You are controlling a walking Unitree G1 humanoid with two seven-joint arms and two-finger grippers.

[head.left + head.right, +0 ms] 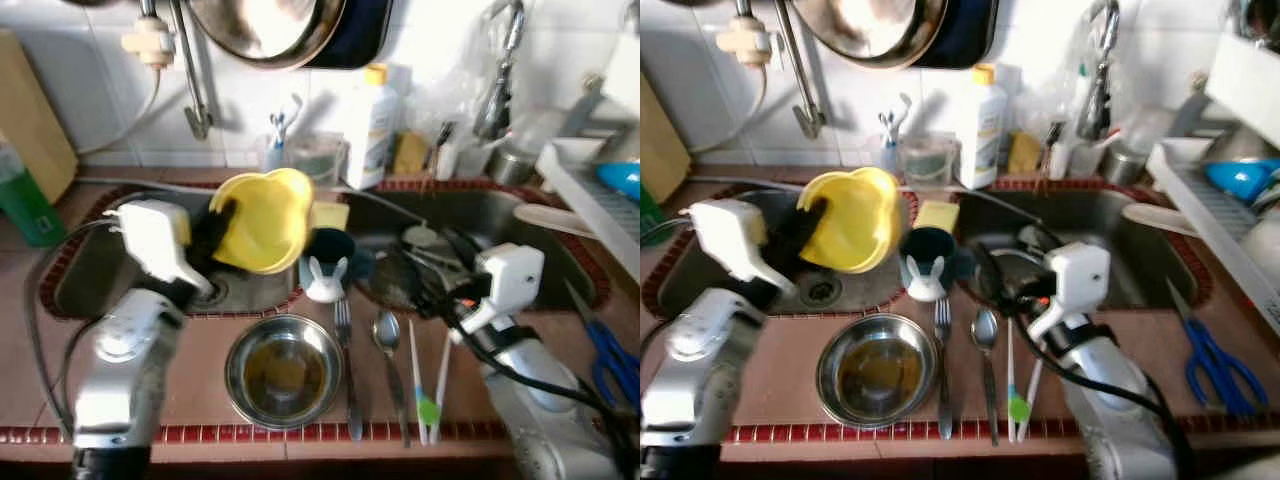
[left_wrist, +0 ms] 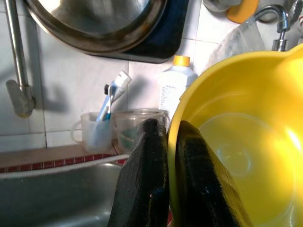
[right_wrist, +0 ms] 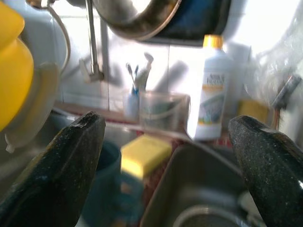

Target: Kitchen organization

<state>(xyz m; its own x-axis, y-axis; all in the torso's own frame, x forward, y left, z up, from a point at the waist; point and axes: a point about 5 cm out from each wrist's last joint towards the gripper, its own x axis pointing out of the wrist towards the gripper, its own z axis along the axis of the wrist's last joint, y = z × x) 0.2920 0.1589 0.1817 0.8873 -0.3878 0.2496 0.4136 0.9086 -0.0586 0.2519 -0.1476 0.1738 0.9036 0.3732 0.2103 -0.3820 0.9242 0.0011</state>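
My left gripper [image 1: 218, 228] is shut on the rim of a yellow plastic bowl [image 1: 265, 220], holding it tilted above the left sink basin [image 1: 90, 285]. In the left wrist view both black fingers [image 2: 147, 179] pinch the yellow bowl's [image 2: 241, 142] wall. My right gripper [image 1: 425, 290] is open over the right sink basin [image 1: 500, 225], which holds a round lid or strainer. Its two fingertips [image 3: 71, 156] stand wide apart, with a yellow sponge [image 3: 144, 153] and a dark blue cup [image 3: 106, 179] ahead of them.
On the counter's front lie a steel bowl [image 1: 285, 372], a fork [image 1: 345, 360], a spoon [image 1: 390, 350] and a pair of chopsticks. A white rabbit figure [image 1: 325, 280] stands by the blue cup [image 1: 330, 250]. Blue scissors [image 1: 610, 360] lie right; a detergent bottle [image 1: 368, 125] stands at the wall.
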